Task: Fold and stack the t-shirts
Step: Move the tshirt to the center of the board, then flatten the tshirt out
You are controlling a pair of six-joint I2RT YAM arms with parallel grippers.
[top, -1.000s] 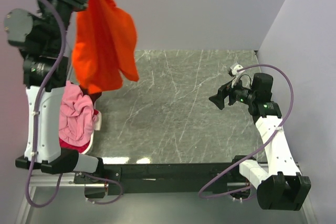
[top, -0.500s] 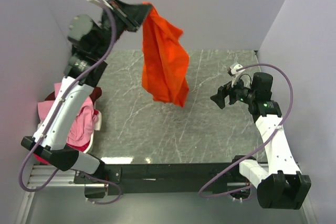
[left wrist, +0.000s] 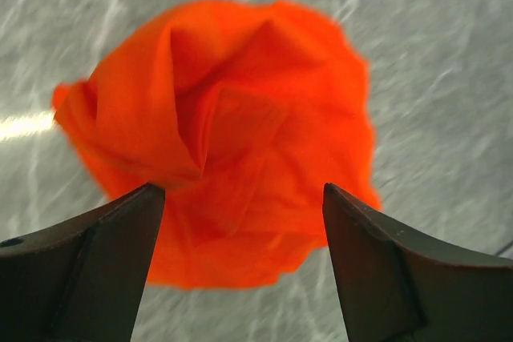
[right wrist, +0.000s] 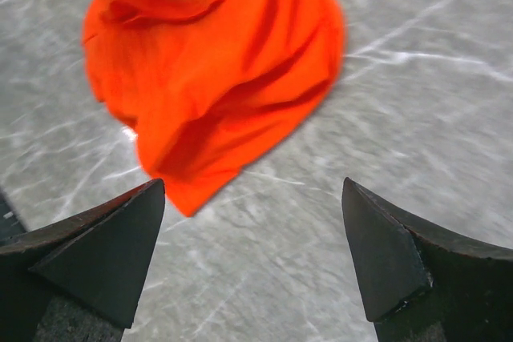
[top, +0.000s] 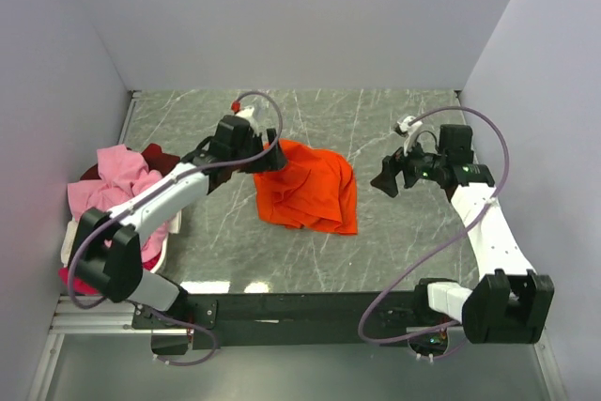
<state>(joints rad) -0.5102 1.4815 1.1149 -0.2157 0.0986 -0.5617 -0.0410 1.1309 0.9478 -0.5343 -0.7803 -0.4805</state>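
Observation:
A bright orange t-shirt (top: 310,192) lies crumpled in a heap on the grey marble table (top: 394,241), near its middle. My left gripper (top: 272,159) hangs open at the heap's upper left edge; in its wrist view the orange t-shirt (left wrist: 232,134) lies loose on the table beyond the spread fingertips (left wrist: 144,206). My right gripper (top: 383,178) is open, apart from the shirt on its left, and sees the orange t-shirt (right wrist: 216,62) ahead with bare table between its fingers. A pile of other t-shirts, pink (top: 117,180) over dark red (top: 160,155), sits at the left.
The pile rests in a white basket (top: 161,249) at the table's left edge. Lavender walls close in the back and both sides. The black mounting rail (top: 300,307) runs along the near edge.
The left arm swung the hanging orange t-shirt from the far left over to the table's middle, lowered it and let go; its jaws went from shut to open. The right arm barely moved.

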